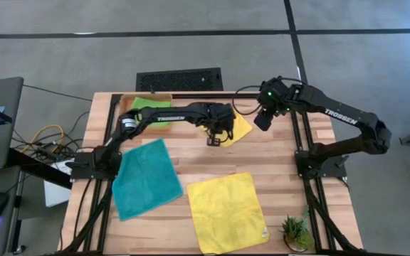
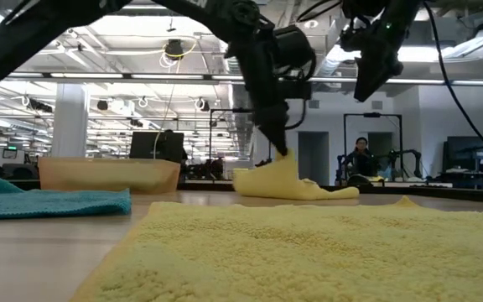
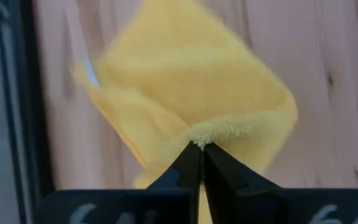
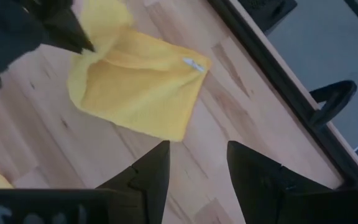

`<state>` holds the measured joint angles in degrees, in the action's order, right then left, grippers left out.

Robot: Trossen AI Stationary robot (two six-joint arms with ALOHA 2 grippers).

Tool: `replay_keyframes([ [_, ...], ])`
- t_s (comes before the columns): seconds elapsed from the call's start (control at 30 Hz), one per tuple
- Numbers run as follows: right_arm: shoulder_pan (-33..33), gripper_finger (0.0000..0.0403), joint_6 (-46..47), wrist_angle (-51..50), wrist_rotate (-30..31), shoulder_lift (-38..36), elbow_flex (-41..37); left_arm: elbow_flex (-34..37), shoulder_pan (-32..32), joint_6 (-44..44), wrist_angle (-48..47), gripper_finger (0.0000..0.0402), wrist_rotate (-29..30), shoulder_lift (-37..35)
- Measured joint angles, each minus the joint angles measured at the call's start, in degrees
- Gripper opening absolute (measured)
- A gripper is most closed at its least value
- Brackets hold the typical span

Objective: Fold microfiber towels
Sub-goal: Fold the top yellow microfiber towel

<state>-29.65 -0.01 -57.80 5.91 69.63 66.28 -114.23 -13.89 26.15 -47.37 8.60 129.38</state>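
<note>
The left gripper (image 1: 213, 140) is pinching the far yellow towel (image 1: 239, 128) by its near edge, the cloth lying beyond it toward the open right gripper (image 1: 263, 118).

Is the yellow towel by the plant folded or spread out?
Spread out. The yellow towel beside the plant lies flat and square on the table, no layers doubled.

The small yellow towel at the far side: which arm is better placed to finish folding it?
Left. The left gripper already pinches an edge of the small yellow towel; the right gripper hangs open above the table.
</note>
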Motion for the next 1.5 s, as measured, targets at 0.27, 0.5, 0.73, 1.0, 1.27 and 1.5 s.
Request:
replay_keyframes([
  [0.27, 0.00, 0.0182, 0.00, -3.91, 0.07, -0.02, -0.02, -12.72, -0.20, 5.67, -0.24, 0.0000, -0.76, 7.35],
  [0.5, 0.00, 0.0182, -0.05, -6.58, 0.13, -0.02, -0.02, -16.79, -0.64, 5.55, 2.09, 0.0000, -0.81, 11.02],
  [0.73, 0.00, 0.0182, -0.46, -6.73, 0.13, -0.02, -0.04, -16.79, -0.92, 2.74, 2.68, 0.0000, 3.11, 11.47],
  [1.0, 0.00, 0.0182, -0.52, -7.70, 0.14, -0.27, -0.07, -16.82, -1.11, 4.83, 5.41, 0.0000, 4.29, 11.47],
  [1.27, 0.00, 0.0182, -0.56, -8.24, 0.15, -0.97, -0.08, -16.82, -1.64, 5.25, 12.13, 0.0000, -0.16, 11.47],
  [1.5, 0.00, 0.0182, -0.57, -8.30, 0.15, -1.62, -0.07, -16.82, -1.96, 7.97, 17.04, 0.0000, -1.83, 11.45],
])
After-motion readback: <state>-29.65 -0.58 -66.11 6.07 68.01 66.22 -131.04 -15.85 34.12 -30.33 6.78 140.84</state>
